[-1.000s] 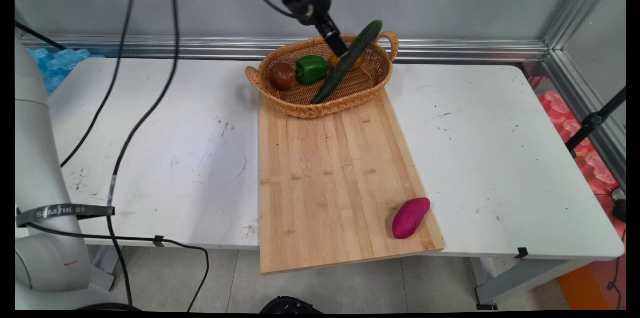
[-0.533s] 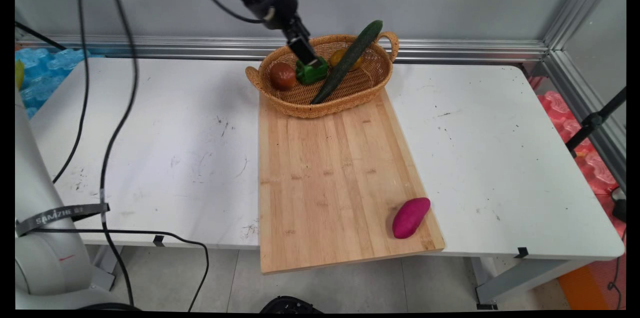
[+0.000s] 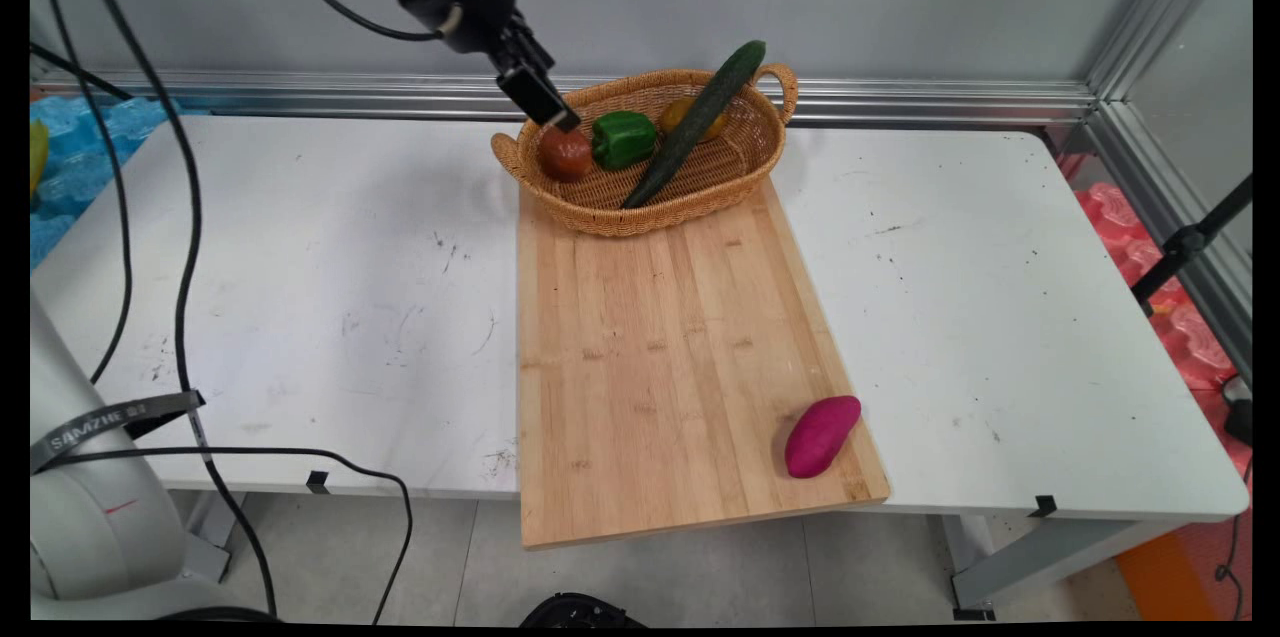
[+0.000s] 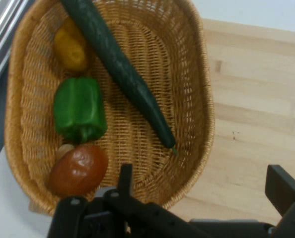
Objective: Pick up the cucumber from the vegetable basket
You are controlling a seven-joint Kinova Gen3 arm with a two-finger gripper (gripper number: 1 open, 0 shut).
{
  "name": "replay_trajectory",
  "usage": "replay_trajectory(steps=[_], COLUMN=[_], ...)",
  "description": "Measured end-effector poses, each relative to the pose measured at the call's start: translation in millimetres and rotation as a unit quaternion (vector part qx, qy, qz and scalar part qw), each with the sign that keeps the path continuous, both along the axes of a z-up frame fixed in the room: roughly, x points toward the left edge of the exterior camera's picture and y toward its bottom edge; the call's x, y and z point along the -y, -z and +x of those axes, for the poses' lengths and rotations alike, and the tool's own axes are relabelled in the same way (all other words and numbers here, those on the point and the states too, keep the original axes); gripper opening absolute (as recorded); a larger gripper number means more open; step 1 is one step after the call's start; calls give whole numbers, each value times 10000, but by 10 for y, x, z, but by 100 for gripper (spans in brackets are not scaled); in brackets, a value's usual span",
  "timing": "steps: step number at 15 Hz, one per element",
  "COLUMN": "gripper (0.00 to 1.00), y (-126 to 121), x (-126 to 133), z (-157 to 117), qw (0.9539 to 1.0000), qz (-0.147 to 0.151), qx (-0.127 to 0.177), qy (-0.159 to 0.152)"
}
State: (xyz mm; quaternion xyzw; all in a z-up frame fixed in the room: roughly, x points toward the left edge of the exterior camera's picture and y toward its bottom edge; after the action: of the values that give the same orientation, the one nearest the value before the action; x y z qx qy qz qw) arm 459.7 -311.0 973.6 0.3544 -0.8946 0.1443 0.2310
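We see the hand (image 3: pixel 556 120) wide open and holding nothing, just above the tomato (image 3: pixel 566 152) at the basket's (image 3: pixel 600 212) nine o'clock end. From the tomato, the pepper (image 3: pixel 622 138) sits at three o'clock, the cucumber (image 3: pixel 690 127) leaning beyond it.

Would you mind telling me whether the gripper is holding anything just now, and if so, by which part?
Nothing is held: the gripper is open and empty above the basket's end by the tomato.

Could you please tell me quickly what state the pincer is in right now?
Pincer: open, holding nothing, above the tomato in the basket.
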Motion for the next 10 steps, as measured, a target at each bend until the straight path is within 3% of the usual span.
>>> replay_trajectory(steps=[6, 10], gripper=[100, 100], y=[-21, 19], x=[-37, 142], z=[181, 186], qw=[9983, 9948], qz=[-115, -236], qx=[-318, -557], qy=[-484, -818])
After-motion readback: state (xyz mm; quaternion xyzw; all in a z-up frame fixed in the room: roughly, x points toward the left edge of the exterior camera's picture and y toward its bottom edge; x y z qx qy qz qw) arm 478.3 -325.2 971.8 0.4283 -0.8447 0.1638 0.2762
